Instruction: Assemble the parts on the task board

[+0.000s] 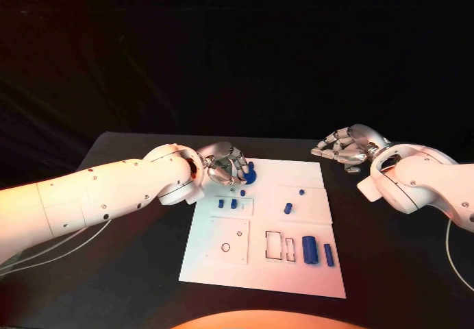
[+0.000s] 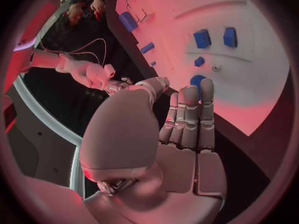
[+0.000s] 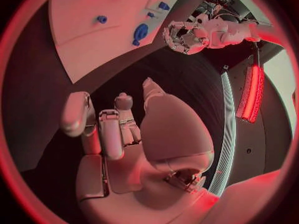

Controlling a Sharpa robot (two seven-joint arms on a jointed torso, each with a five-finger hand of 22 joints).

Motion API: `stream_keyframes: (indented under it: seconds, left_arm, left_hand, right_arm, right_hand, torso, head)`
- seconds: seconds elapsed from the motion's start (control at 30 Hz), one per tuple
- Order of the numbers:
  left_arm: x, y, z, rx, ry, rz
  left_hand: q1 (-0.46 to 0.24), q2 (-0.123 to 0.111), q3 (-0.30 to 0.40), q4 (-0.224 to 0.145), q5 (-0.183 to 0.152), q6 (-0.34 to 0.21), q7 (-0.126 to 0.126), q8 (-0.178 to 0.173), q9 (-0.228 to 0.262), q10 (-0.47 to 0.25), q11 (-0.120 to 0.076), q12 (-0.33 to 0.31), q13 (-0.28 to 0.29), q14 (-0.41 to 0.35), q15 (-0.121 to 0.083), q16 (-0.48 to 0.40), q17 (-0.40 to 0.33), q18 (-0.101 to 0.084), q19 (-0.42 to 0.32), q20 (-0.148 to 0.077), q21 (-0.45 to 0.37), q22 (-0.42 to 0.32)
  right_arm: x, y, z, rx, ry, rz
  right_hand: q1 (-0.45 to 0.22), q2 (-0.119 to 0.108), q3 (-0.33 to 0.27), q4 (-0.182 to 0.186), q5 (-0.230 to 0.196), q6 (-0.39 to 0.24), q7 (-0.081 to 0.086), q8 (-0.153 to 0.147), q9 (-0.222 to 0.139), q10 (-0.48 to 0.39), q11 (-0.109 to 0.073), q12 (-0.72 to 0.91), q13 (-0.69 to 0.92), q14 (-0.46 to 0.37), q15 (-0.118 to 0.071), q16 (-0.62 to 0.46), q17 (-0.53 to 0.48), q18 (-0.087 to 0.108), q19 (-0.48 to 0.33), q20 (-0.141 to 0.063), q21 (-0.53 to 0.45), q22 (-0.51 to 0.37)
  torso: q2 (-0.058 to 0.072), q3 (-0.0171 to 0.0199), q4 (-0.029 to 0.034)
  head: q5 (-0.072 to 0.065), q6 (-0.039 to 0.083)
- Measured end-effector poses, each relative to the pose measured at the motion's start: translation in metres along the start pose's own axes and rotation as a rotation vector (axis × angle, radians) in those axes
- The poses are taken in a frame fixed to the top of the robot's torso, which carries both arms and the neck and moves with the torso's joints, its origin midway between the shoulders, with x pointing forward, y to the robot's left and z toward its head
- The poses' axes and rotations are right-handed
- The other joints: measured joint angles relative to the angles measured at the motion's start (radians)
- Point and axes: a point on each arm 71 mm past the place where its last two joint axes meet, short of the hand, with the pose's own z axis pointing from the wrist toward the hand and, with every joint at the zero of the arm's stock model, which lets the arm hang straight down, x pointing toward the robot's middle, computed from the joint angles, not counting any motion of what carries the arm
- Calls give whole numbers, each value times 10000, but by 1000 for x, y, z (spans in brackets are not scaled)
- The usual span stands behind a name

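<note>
The white task board [image 1: 259, 274] lies in the middle of the black table. A round blue part [image 1: 251, 175] sits near its far left corner. My left hand [image 1: 226, 167] hovers right beside it, fingers side by side and reaching toward the round part [image 2: 197, 79], nothing held. Small blue parts [image 1: 228, 203] stand just in front of that hand, and two more [image 1: 292, 201] sit mid-board. Two long blue parts [image 1: 317, 251] lie near the board's right edge. My right hand [image 1: 342, 149] hangs off the board's far right corner, fingers [image 3: 108, 130] curled in, empty.
Rectangular slots [image 1: 279, 246] and a square plate with small holes [image 1: 229, 242] mark the board's near half. Black table [image 1: 118, 274] surrounds the board on all sides. In the right wrist view the left hand [image 3: 186, 35] shows beside the board's corner [image 3: 81, 45].
</note>
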Motion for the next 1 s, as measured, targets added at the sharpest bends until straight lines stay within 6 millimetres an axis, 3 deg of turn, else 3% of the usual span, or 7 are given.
stream_keyframes:
  seconds: [0.03, 0.1, 0.17, 0.3, 0.5, 1.0]
  left_arm:
    - [1, -3, 2, 290, -2, 289]
    - [4, -7, 4, 635, 10, 746]
    - [5, -9, 6, 901, 30, 1313]
    - [7, -9, 10, 1072, 128, 2337]
    - [13, -8, 17, 1104, 501, 3461]
    - [20, -2, 31, 728, 1000, 4463]
  left_hand:
    - [36, -36, 6, -78, 0, 53, 27, -92, -149, 55, 7, -145, -171, 1, -1, 0, -100, -1, 0, 0, 0, 0]
    - [45, -47, -34, -142, 0, 141, 35, -165, -300, 69, -7, -293, -337, 1, -1, 0, -191, 0, 0, 0, 0, 0]
    - [45, -48, -61, -168, -40, 173, 38, -186, -400, 69, -7, -382, -452, 2, 0, 0, -245, -1, 0, 0, 1, 1]
    - [-63, -156, -172, -161, -40, 608, -117, -338, -706, 124, -62, -589, -742, 43, -36, 132, -404, -1, 5, -4, 1, 1]
    - [-103, -196, -309, -163, -40, 764, -200, -555, -971, 284, -77, -684, -947, 193, -70, 393, -478, -2, 130, -14, 1, 11]
    - [-103, -196, -504, -164, -39, 962, 75, -746, -1225, 354, -57, -796, -1172, 473, -45, 891, -207, -3, 200, -15, 29, 74]
  right_arm:
    - [0, 0, 0, -10, -9, -1]
    - [0, 0, 0, -32, -24, 1]
    - [0, 1, 1, -59, -49, 6]
    - [1, 2, 1, -114, -91, 12]
    - [1, 2, 2, -180, -161, 21]
    - [2, 5, 1, -526, -357, -242]
  right_hand:
    - [142, 24, -15, 15, 0, -11, -18, 30, -18, -303, 47, -554, -651, 0, 0, -223, -154, 162, -148, -23, -393, -192]
    - [336, 76, -15, 14, 0, 44, -73, 37, -49, -463, 41, -1204, -1296, -23, -23, -559, -547, 162, -342, -55, -1006, -522]
    - [519, 124, -14, 15, 0, 93, -108, 36, -103, -556, 8, -1953, -1977, 1, -70, -850, -876, 307, -426, -109, -1521, -810]
    - [654, 189, -14, 14, 0, 218, -66, 37, -224, -488, -108, -3359, -3241, 0, -69, -1216, -1233, 308, -461, -74, -2157, -1149]
    - [654, 189, -42, 42, 0, 257, -67, 36, -318, -373, -65, -4435, -4230, 0, -69, -1358, -1332, 308, -461, -74, -2447, -1287]
    - [654, 189, -178, 42, 0, 261, 3, 36, -433, -277, 32, -5689, -5440, 0, -69, -1484, -1382, 307, -423, -36, -2815, -1402]
  torso:
    - [0, -4, 0]
    - [0, -3, -3]
    - [0, 1, -6]
    - [0, 11, -12]
    - [0, 10, -17]
    - [7, -4, -17]
  head:
    - [0, 1]
    - [12, 0]
    - [23, -12]
    - [32, -21]
    - [36, -40]
    - [-42, -68]
